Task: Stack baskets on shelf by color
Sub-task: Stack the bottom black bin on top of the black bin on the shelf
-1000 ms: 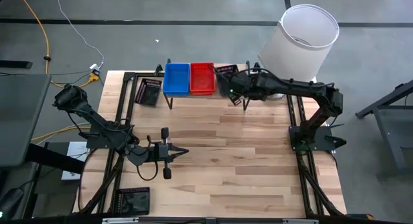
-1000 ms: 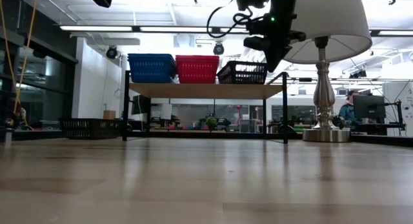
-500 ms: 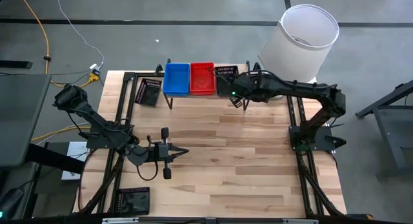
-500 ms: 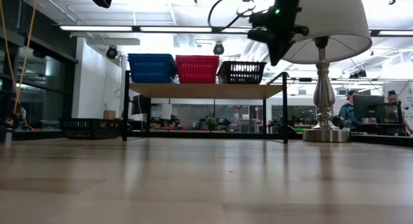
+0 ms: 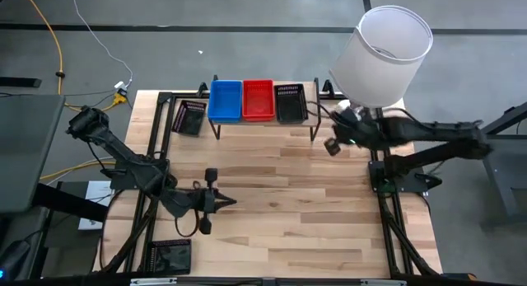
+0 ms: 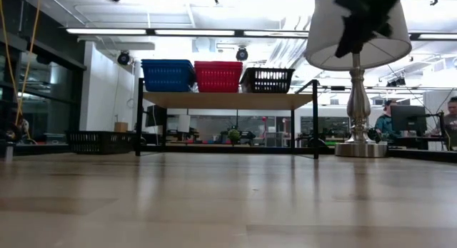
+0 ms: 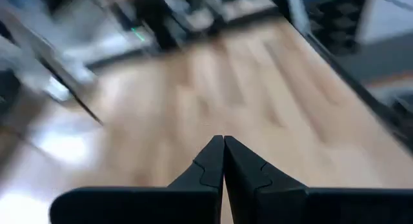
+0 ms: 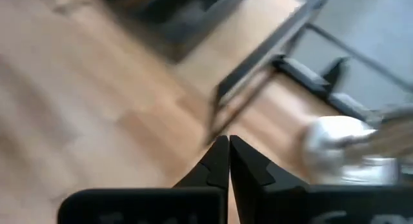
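The shelf (image 6: 228, 100) stands at the table's far edge and carries a blue basket (image 5: 225, 100), a red basket (image 5: 258, 100) and a black basket (image 5: 290, 103) side by side, each flat on its bottom. In the low view the black basket (image 6: 268, 80) sits at the plank's right end. My right gripper (image 5: 332, 145) hangs shut to the right of the shelf, touching nothing; its wrist view shows the fingertips together (image 8: 228, 144). My left gripper (image 5: 229, 202) is shut over the table's middle left, also seen shut (image 7: 224, 143) in its wrist view.
One more black basket (image 5: 190, 117) lies on the table left of the shelf, and another black basket (image 5: 169, 257) lies at the near left corner. A lamp with a white shade (image 5: 394, 43) stands at the far right corner. Bare wood table (image 5: 313, 212) spreads between the arms.
My right gripper has set the black basket on the shelf beside the red one, let go of it, and pulled back toward the table's right edge. The basket stays flat on the plank. My left gripper has shifted slightly toward the near edge.
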Controlling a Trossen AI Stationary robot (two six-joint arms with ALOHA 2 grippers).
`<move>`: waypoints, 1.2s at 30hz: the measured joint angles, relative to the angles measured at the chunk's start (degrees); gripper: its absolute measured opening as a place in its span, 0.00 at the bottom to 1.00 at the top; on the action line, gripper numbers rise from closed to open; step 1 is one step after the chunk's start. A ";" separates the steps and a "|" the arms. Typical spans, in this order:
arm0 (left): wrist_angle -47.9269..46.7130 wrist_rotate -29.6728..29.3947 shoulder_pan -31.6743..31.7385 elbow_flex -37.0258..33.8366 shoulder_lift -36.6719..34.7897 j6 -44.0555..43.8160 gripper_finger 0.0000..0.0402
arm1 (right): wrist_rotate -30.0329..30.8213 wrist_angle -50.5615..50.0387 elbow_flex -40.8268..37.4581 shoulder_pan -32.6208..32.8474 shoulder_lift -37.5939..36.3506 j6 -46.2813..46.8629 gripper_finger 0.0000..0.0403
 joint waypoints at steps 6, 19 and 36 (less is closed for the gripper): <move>-20.31 22.15 2.21 5.91 -0.97 -20.15 0.00 | -2.64 14.91 -13.18 6.60 -12.10 0.63 0.00; -25.28 22.43 -13.18 6.41 5.19 -32.62 0.31 | -2.21 23.27 -18.20 8.34 -14.51 -2.83 0.00; -50.19 31.52 -22.55 19.41 19.42 -66.38 0.42 | -0.75 23.19 -18.20 8.31 -14.47 -4.35 0.00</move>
